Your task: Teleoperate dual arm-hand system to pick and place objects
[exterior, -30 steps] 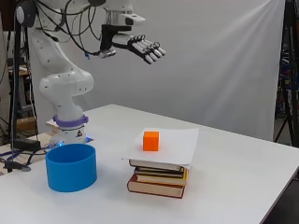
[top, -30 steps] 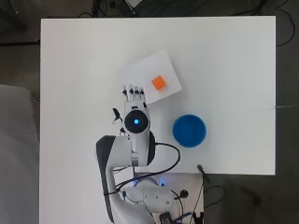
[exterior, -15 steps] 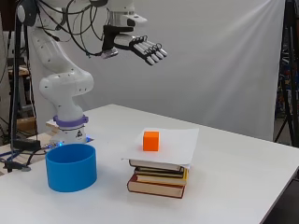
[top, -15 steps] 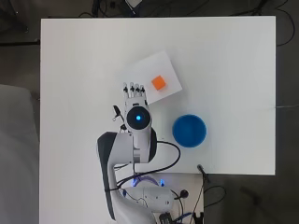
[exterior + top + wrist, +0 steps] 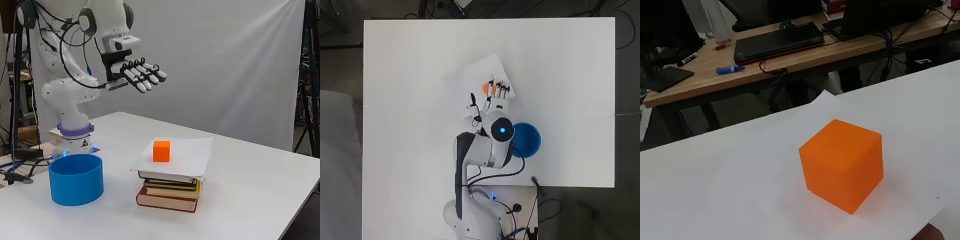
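Observation:
An orange cube (image 5: 161, 150) rests on a white sheet of paper (image 5: 187, 156) that lies on a stack of books (image 5: 170, 187) near the table's middle. In the overhead view much of the cube (image 5: 485, 88) shows beside my fingers. The wrist view shows the cube (image 5: 842, 164) close up on the paper (image 5: 730, 190). My hand (image 5: 136, 73) hovers well above the cube with its fingers straight and spread, holding nothing. From above, the hand (image 5: 495, 100) covers only part of the cube. A blue round bowl (image 5: 76, 178) stands on the table, close to the arm's base.
The bowl (image 5: 527, 139) sits right of the arm, partly under it. The white table (image 5: 405, 100) spreads wide on all sides of the books. Cables lie at the arm's base. Behind the table the wrist view shows a wooden desk (image 5: 715, 70) with a laptop.
The hand has dropped lower and moved out over the book stack, now above the orange cube. The cube, books and bowl have not moved.

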Controlling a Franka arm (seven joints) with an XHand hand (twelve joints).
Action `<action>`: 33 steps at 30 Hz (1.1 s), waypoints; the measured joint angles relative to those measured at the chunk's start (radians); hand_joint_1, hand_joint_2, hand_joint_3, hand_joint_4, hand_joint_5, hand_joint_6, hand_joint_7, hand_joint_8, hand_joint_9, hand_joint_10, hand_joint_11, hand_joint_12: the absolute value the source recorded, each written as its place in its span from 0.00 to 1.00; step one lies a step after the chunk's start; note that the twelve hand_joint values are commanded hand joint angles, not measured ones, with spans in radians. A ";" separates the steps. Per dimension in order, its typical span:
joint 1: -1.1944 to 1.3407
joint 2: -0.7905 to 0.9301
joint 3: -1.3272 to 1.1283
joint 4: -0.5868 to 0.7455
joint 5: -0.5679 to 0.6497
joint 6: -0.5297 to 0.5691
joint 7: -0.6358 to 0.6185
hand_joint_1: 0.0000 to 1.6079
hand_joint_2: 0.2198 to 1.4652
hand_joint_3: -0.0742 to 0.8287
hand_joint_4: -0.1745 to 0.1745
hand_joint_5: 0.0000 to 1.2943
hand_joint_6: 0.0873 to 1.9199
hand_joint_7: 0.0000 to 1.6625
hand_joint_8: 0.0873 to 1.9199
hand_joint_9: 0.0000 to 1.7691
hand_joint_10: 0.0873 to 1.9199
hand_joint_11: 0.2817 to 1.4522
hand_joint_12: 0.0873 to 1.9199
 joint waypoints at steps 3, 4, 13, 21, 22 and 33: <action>-0.003 0.118 -0.073 0.025 0.003 0.049 -0.039 0.07 0.67 0.07 0.74 0.18 0.00 0.19 0.00 0.26 0.00 0.18 0.00; -0.003 0.158 -0.098 0.033 0.010 0.057 -0.067 0.07 0.67 0.07 0.74 0.18 0.00 0.19 0.00 0.26 0.00 0.18 0.00; 0.001 0.282 -0.132 0.032 0.058 0.085 -0.218 0.05 0.65 0.07 0.73 0.17 0.00 0.18 0.00 0.23 0.00 0.17 0.00; 0.009 0.337 -0.096 0.025 0.077 0.125 -0.205 0.02 0.62 0.07 0.59 0.10 0.00 0.12 0.00 0.18 0.00 0.15 0.00; 0.009 0.365 -0.097 0.039 0.084 0.122 -0.205 0.01 0.61 0.07 0.57 0.09 0.00 0.12 0.00 0.18 0.00 0.15 0.00; 0.002 0.554 -0.093 0.128 0.166 0.086 -0.414 0.59 0.73 0.08 0.97 0.69 0.48 0.74 0.89 0.83 0.89 0.64 0.81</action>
